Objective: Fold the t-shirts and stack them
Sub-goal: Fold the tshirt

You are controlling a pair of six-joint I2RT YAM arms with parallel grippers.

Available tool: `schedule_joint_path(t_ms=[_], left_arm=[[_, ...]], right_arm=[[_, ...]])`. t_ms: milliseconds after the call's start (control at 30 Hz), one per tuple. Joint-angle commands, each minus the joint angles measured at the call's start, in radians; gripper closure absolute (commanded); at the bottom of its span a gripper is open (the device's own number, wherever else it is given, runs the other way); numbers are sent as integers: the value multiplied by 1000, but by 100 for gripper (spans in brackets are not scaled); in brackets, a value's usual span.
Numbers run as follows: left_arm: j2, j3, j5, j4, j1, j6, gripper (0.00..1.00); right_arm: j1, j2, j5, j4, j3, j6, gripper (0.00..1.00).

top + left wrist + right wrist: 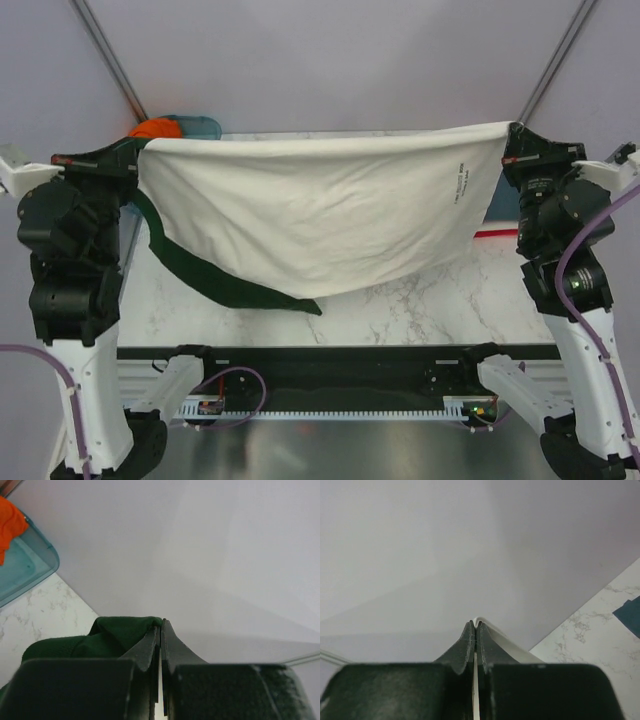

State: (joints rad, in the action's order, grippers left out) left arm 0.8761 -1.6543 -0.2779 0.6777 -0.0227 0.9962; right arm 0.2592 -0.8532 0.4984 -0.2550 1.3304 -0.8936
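Observation:
A cream t-shirt (pixel 310 215) with dark green sleeves hangs spread out in the air between my two grippers. My left gripper (pixel 140 152) is shut on its left top corner, where a green sleeve (pixel 215 280) droops down. In the left wrist view the green cloth (pixel 115 635) bunches against the shut left gripper (pixel 161 622). My right gripper (pixel 514 132) is shut on the right top corner. In the right wrist view a cream edge (pixel 506 643) folds over the shut right gripper (pixel 473 624). An orange t-shirt (pixel 155 128) lies in the tray at the back left.
The teal plastic tray (pixel 205 126) stands at the back left corner of the marble table (pixel 420 300); the left wrist view shows the tray (pixel 30 565) too. A red strip (pixel 495 232) shows at the right behind the shirt. A dark blue patch (pixel 629 614) lies on the marble.

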Motion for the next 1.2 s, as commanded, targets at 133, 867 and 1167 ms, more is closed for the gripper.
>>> schedule_joint_path(t_ms=[133, 867, 1167], left_arm=[[222, -2, 2, -73, 7, 15, 98], [955, -555, 354, -671, 171, 199, 98], [891, -10, 550, -987, 204, 88, 98]], right_arm=[[-6, -174, 52, 31, 39, -16, 100], [-420, -830, -641, 220, 523, -320, 100], [-443, -833, -736, 394, 147, -314, 100]])
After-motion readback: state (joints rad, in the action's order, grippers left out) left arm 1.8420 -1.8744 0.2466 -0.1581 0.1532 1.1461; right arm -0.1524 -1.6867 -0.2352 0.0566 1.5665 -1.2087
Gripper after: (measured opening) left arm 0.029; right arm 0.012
